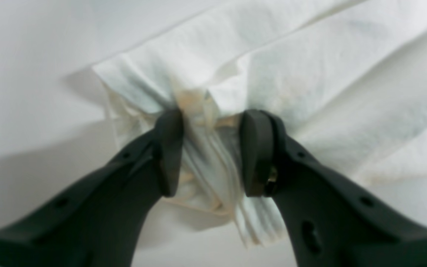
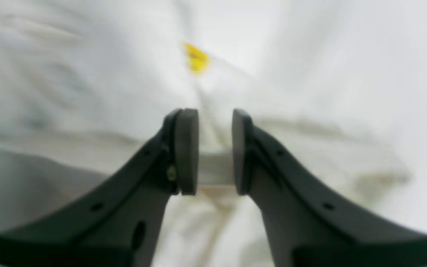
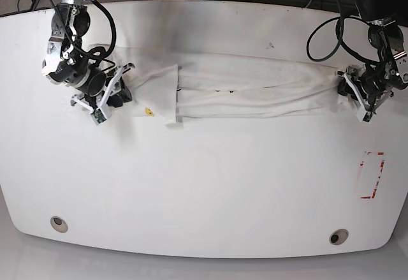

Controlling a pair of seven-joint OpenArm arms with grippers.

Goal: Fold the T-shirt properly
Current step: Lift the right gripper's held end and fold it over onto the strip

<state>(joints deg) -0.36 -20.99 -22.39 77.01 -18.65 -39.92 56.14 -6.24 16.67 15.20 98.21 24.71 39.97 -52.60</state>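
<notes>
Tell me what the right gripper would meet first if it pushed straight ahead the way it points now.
The right gripper has nothing between its jaws; straight ahead lies white fabric with a small yellow print mark. Depth is unclear in this blurred view.

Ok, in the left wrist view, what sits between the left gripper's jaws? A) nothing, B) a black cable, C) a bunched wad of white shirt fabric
C: the left gripper has a gathered bundle of the T-shirt pinched between its jaws.

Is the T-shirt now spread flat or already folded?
Folded in part: the T-shirt lies as a long narrow band on the table, its layers overlapping, stretched between both end effectors.
</notes>
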